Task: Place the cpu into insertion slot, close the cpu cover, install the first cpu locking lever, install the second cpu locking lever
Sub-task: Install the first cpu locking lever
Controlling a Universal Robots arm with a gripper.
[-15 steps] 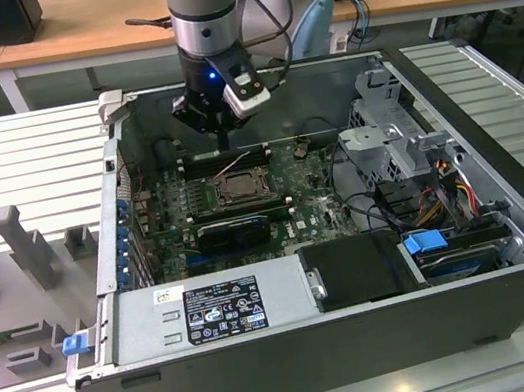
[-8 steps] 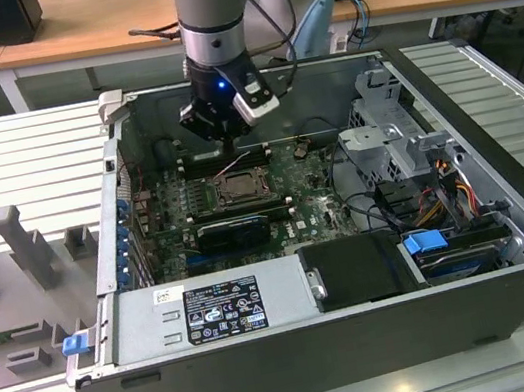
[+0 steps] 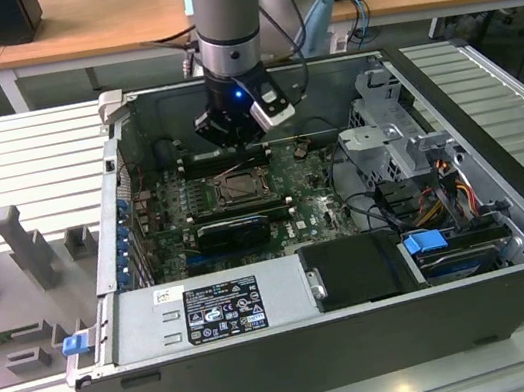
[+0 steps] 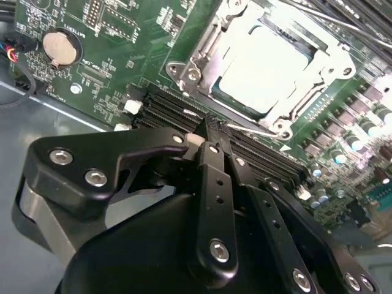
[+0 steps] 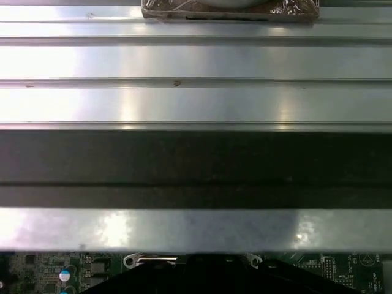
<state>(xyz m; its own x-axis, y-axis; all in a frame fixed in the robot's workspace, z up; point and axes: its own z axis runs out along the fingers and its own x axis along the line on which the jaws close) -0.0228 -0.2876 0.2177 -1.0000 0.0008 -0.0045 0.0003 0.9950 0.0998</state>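
Observation:
The cpu lies in the insertion slot on the green board, its pale face showing. The silver cpu cover lies flat around it. A thin wire locking lever runs along the socket's near edge, and its end is close to my fingertips. My gripper hangs just beside that edge of the socket, over the black memory slots, with its fingers shut together and nothing seen between them. In the exterior view the gripper sits low inside the open case, just behind the socket.
The open computer case has walls all round the board. A power supply lies along its front and a drive cage with cables on the exterior view's right. A coin battery sits on the board. The ribbed metal table surrounds the case.

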